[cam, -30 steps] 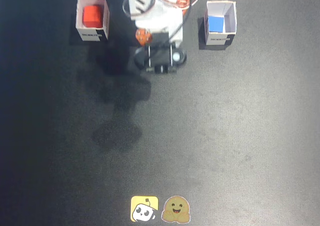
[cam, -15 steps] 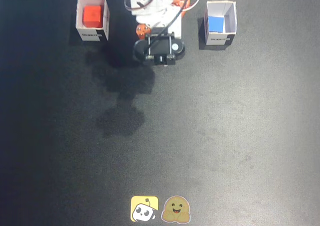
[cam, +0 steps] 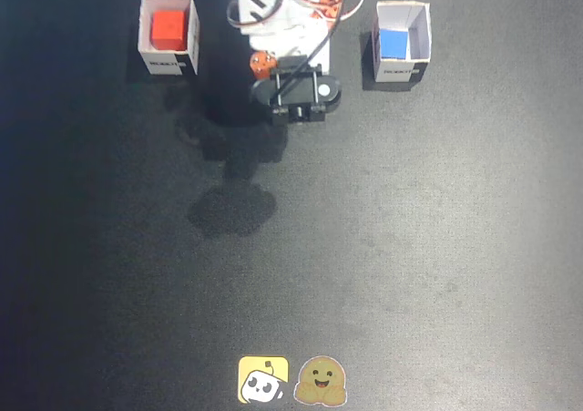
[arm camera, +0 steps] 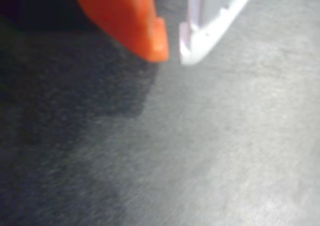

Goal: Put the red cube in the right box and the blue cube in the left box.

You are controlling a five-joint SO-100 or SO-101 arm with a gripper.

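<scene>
Surface (cam: pixel 410 247): dark matt cloth-like mat, fine grainy texture, no glare. Both boxes, left (cam: pixel 168 63) and right (cam: pixel 402 69) in the fixed view: thin white card, matt. Red cube (cam: pixel 168 28) and blue cube (cam: pixel 393 43): plain smooth faces. Pincer (arm camera: pixel 173 53): one orange, one white plastic finger, smooth. Stickers (cam: pixel 295 380) near edge: slightly glossy print.

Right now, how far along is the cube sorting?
It looks finished. In the fixed view the red cube sits inside the box on the left, and the blue cube sits inside the box on the right. The gripper holds nothing, its fingertips nearly together above bare mat in the wrist view. No cube is left on the table.
</scene>
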